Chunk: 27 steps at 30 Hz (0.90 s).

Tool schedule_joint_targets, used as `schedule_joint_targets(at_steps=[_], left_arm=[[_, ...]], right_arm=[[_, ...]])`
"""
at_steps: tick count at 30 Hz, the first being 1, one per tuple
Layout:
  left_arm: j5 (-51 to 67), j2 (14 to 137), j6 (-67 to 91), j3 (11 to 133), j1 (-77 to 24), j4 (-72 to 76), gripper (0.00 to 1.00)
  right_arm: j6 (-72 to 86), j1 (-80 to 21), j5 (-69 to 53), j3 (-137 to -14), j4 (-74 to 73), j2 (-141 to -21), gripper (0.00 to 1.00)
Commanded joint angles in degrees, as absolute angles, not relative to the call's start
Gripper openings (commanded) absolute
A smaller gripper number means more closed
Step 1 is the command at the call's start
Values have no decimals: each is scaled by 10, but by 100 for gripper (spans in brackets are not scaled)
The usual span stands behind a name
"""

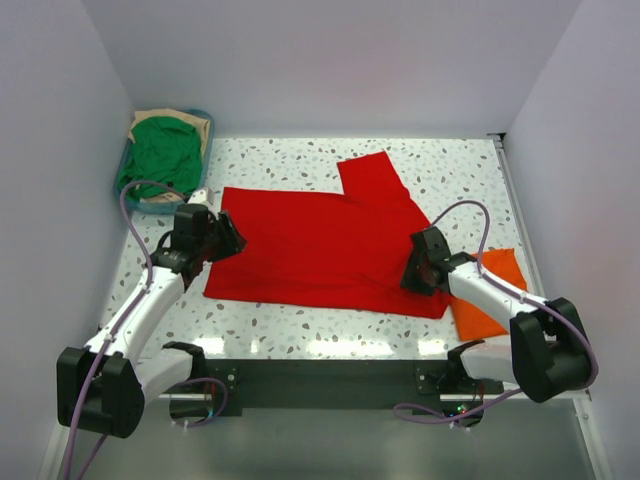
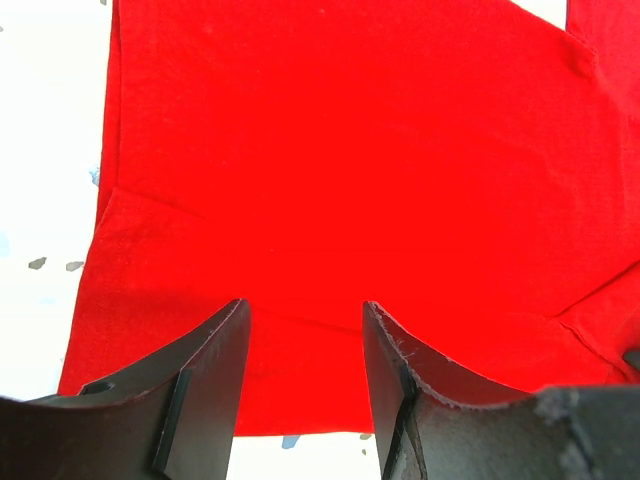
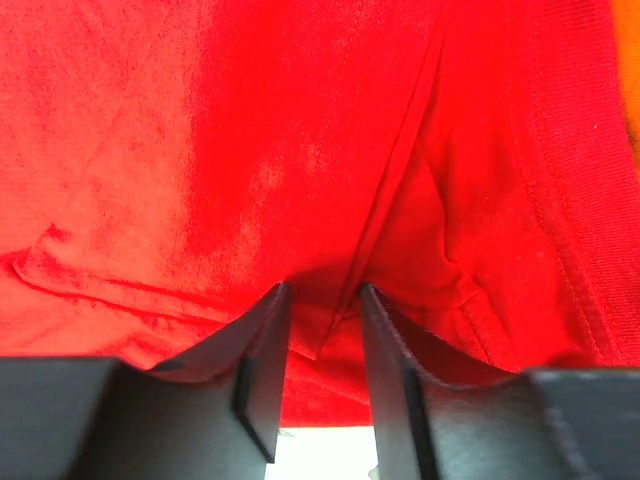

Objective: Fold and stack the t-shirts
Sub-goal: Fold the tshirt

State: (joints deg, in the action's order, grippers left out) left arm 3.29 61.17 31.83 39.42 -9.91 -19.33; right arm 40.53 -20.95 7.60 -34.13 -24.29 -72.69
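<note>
Nearest, on the right of the speckled white tabletop (image 1: 290, 160): a flat bright orange cloth t-shirt (image 1: 495, 285), touching the right edge of a wide bright red short-sleeved cloth t-shirt (image 1: 320, 245). In the right wrist view, only a thin sliver of that orange cloth (image 3: 632, 80) past the red hem.

Just beside it, low over the red shirt's near right corner: the black right gripper (image 1: 412, 275). Jaw state unreadable from overhead. Close up, the right gripper (image 3: 322, 290) with jaws a narrow gap apart, straddling a raised crease of the red cloth (image 3: 200, 150) without closing on it; a scrap of tabletop (image 3: 320, 455) showing between them.

Across on the left, at the shirt's left edge: the black left gripper (image 1: 232, 243). In its own wrist view, the left gripper (image 2: 305, 305) with jaws wider apart (nothing between them, only flat red cloth (image 2: 350, 150) beneath). Shown there too: the straight hem against bare tabletop (image 2: 40, 150).

Mid-tabletop, spread flat: the red shirt, one sleeve pointing to the far side.

Farthest, back left corner, visible from overhead only: a teal plastic basket (image 1: 207, 140) holding a crumpled dark green cloth t-shirt (image 1: 165, 155) on top of a tan cloth t-shirt (image 1: 185, 122).
</note>
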Motion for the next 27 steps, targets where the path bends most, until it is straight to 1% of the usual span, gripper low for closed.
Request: schedule_joint_targets(at_steps=[1,3,4,9,15,27], left_arm=[[42,599,304,389,-101,-170,54],[43,599,305,389,-102,-169,54],[43,599,304,389,-102,-169,54],[44,599,305,389,-102,-170,54],[43,599,305,389,-102,-168,54],[47,603,306,388,-102,-167,54]], right_arm=[[417,-209,87,-345,-214,-729,36],[417,-209,87,-348,-215,-732,31],[417,-210,86,-352,-215,-736,26],[415,-210,79,-364,-210,-745,13],[410,-209,77,-381,-214,-746,1],[402,-210,76,-399,-235,-736,0]])
